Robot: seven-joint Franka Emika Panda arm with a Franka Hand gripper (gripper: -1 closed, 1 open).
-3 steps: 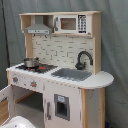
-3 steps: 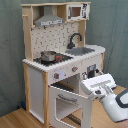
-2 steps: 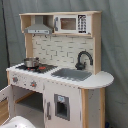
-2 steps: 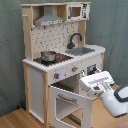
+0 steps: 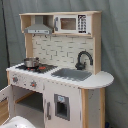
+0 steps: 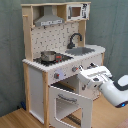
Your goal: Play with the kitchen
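Since a second ago the hand (image 6: 89, 76) has crept leftward toward the kitchen (image 6: 55, 60); that toy fills the left and centre of the second exterior view, oven door (image 6: 67, 97) swung open low centre; the hand sits right of centre, just above that door; whether its fingers are open I cannot tell.

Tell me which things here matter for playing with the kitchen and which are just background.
For the job: the kitchen, its open oven door, small pot on the hob, faucet, sink, the pincer.
Just background: grey curtain, wooden floor.
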